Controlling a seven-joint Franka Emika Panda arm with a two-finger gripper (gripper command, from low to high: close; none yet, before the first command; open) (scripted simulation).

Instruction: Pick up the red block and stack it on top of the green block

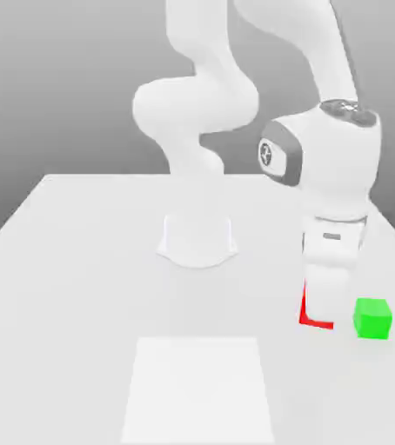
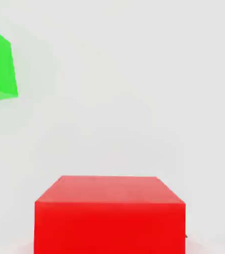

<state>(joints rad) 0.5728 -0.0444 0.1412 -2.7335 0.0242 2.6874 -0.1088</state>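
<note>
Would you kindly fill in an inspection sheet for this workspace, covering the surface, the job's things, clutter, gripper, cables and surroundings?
Surface: white table, with a paler rectangular patch near its front edge.
Job's things: red block at the gripper, mostly hidden behind it in the exterior view; green block on the table just to the exterior view's right of it, apart. Nothing stacked yet.
Clutter: nothing seen.
Gripper: gripper pointing down, shut on the red block.
Cables: nothing seen.
Surroundings: plain grey backdrop; arm base on the table.

Bright, even light; shadows faint, perhaps overhead.
</note>
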